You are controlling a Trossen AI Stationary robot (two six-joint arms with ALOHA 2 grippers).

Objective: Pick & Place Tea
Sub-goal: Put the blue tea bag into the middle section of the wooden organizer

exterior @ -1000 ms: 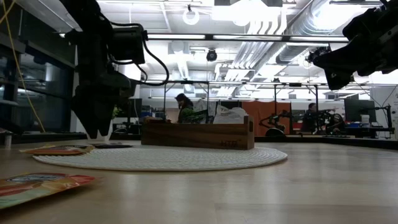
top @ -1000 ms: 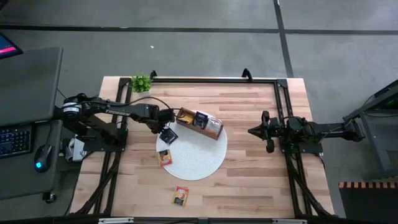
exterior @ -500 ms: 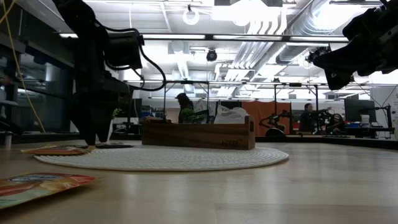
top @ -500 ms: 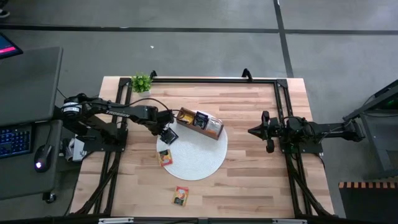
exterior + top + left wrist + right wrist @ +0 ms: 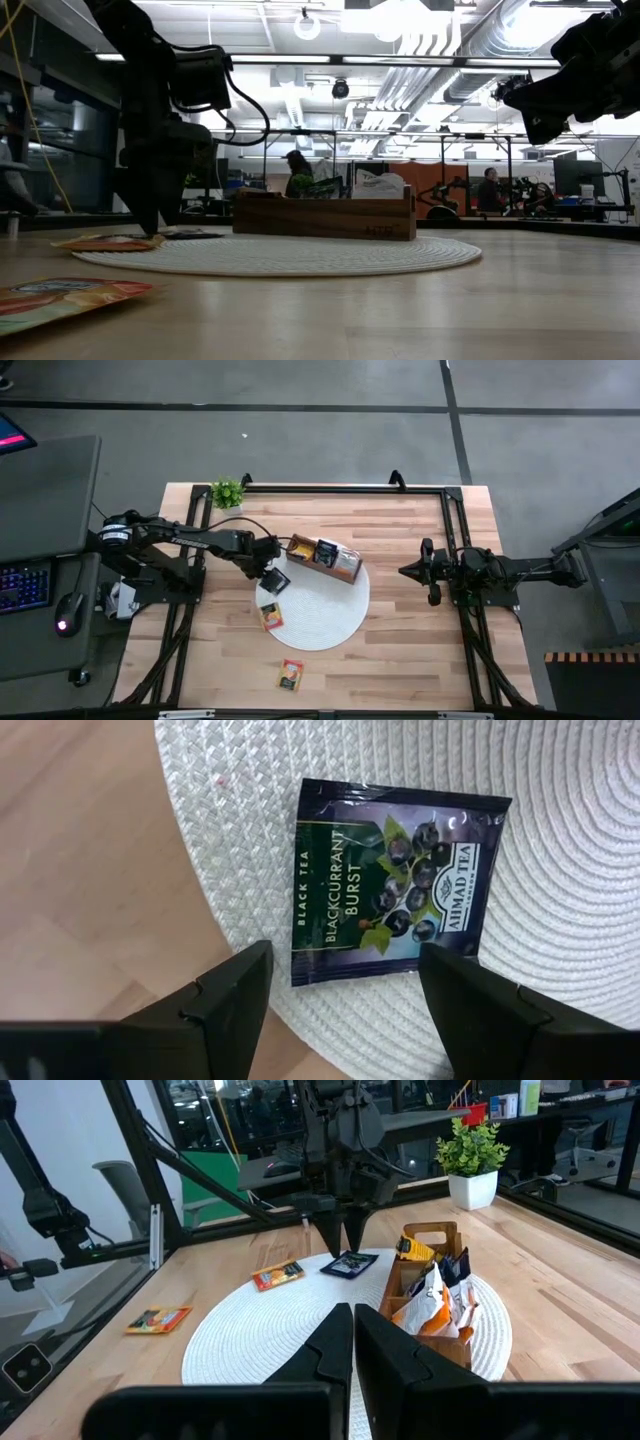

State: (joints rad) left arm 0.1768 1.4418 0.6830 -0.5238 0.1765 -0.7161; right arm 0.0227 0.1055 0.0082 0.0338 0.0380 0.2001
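A dark blackcurrant tea sachet [image 5: 395, 885] lies flat on the left part of the round white woven mat [image 5: 320, 622], seen also in the high view [image 5: 272, 581]. My left gripper [image 5: 343, 955] points down over the sachet's edge nearest the mat's rim, open, one finger at each side of that edge. In the low view its fingertips [image 5: 152, 230] reach down to mat level. An orange sachet [image 5: 267, 614] lies at the mat's near-left rim. Another [image 5: 291, 674] lies on the bare wood. My right gripper [image 5: 403, 571] hangs shut and level above the table's right side. My left gripper comes from above, slanting down, its fingertips [image 5: 440, 970] down at the mat by the dark sachet's edge. One finger hides a corner of the sachet. Whether the fingers touch the sachet or the mat, I cannot tell.
A brown wooden box [image 5: 325, 557] with several sachets standing in it sits on the mat's far part, just right of my left gripper. A small potted plant [image 5: 227, 492] stands at the far left corner. Black frame rails [image 5: 455, 540] run along the table's sides.
My left gripper has sunk toward the dark sachet and tipped steeper, staying open. The mat, with the box on it, has slid a little toward the table's right edge.
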